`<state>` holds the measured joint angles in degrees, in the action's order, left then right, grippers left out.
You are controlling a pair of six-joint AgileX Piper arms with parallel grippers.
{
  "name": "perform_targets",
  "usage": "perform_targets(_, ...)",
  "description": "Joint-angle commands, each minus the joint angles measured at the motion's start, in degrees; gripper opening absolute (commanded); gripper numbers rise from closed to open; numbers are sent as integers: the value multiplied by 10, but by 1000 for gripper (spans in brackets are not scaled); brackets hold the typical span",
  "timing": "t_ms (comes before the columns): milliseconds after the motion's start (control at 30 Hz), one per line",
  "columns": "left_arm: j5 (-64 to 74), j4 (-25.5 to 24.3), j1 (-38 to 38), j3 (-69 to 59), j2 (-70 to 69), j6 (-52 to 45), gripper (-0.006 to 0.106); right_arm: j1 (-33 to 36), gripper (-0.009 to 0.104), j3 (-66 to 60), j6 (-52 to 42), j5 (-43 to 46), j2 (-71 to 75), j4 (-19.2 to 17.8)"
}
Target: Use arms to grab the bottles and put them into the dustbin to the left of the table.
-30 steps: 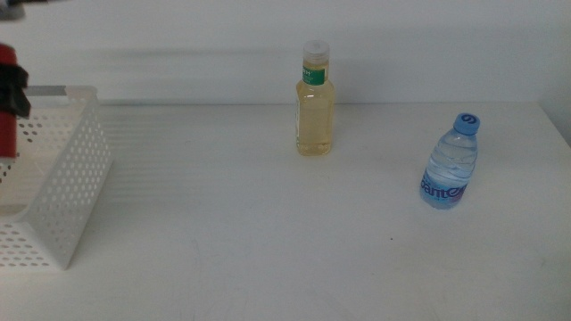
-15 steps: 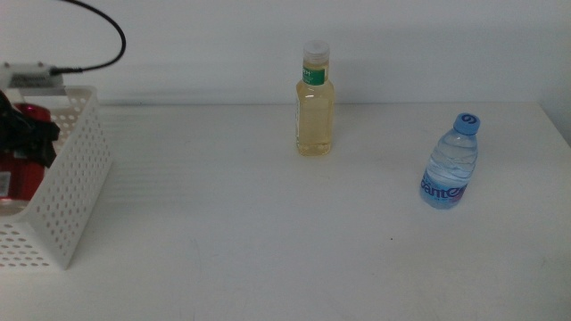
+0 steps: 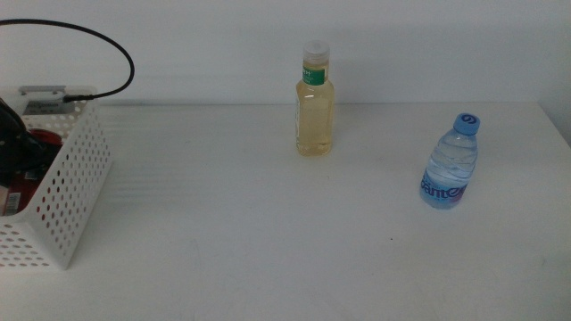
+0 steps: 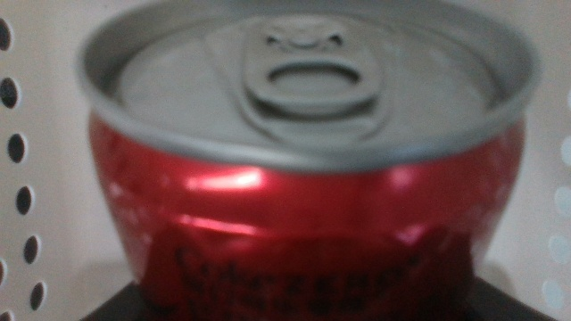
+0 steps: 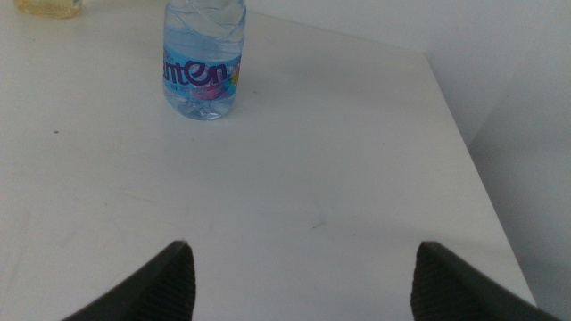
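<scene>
My left gripper (image 3: 11, 143) is down inside the white perforated dustbin (image 3: 67, 187) at the table's left end, shut on the red soda can (image 3: 22, 190). In the left wrist view the can (image 4: 303, 223) fills the picture, silver top up, with the bin's holed wall (image 4: 18, 178) behind it. A yellow-liquid bottle (image 3: 315, 107) stands upright at the back centre. A blue-capped water bottle (image 3: 449, 165) stands on the right. My right gripper (image 5: 308, 285) hovers open over the table, short of that water bottle (image 5: 202, 67) and apart from it; the middle view does not show it.
The white table (image 3: 250, 232) ends at a right-hand edge (image 5: 464, 152) close to the water bottle. A black cable (image 3: 116, 49) loops above the dustbin. The yellow bottle's base (image 5: 49, 7) shows at the corner of the right wrist view.
The left gripper has sunk lower into the dustbin with the red can, and its cable loop has come into view above. Both bottles stay put.
</scene>
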<state>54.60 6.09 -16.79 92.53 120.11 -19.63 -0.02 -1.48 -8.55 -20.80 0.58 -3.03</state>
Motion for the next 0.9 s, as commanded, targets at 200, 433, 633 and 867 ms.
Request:
perform_targets(200, -8, -22, 0, 21, -38, -1, 74, -4, 63, 3, -7, 38, 16, -8)
perform_targets(433, 46, -39, 0, 46, -43, 7, 90, -4, 63, 3, -7, 38, 16, -8)
perform_targets(633, 74, 10, 9, 67, -104, 21, 90, -4, 63, 3, -7, 38, 16, -8)
perform_targets(867, 61, 38, 56, 67, -199, 52, 90, -4, 63, 3, -7, 38, 16, -8)
